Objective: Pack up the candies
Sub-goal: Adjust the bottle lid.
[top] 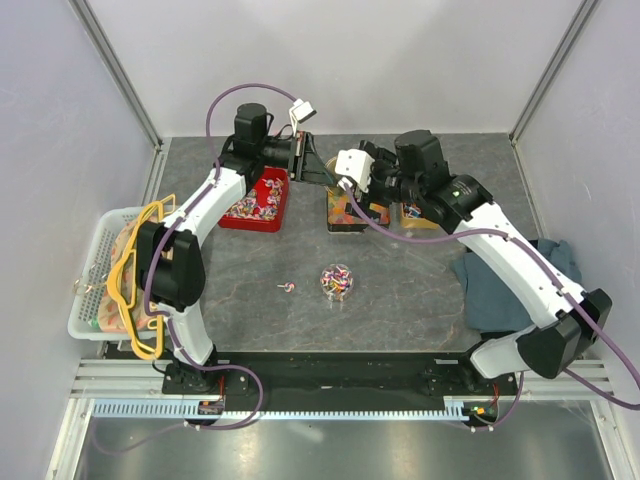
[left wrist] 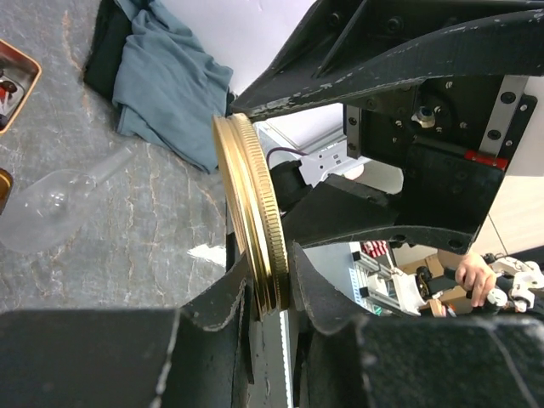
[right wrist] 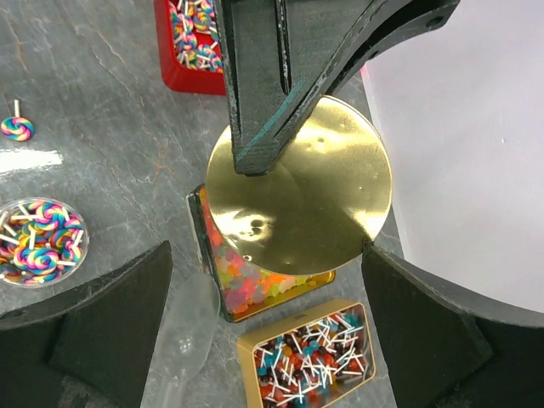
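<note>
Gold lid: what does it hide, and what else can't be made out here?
Right wrist: the gold lid blocks most of the gummy tray.
Left wrist: the lid is edge-on in the left hand, faces unseen.
Top external: the right hand largely hides the lid; candies in the red tray are too small to tell apart.

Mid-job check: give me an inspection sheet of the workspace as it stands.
Surface: dark stone-patterned table.
Job's things: candies in round cup, red tray, dark tray and gold tin; gold lid held off the table near the dark tray.
Clutter: stray lollipop, clear scoop, grey cloth.
Grippers: left gripper jaws shut on gold lid; right gripper jaws open, empty.
Cables: purple cables along both arms, no snag seen.
Surroundings: white basket with yellow hangers at left; pale walls.
</note>
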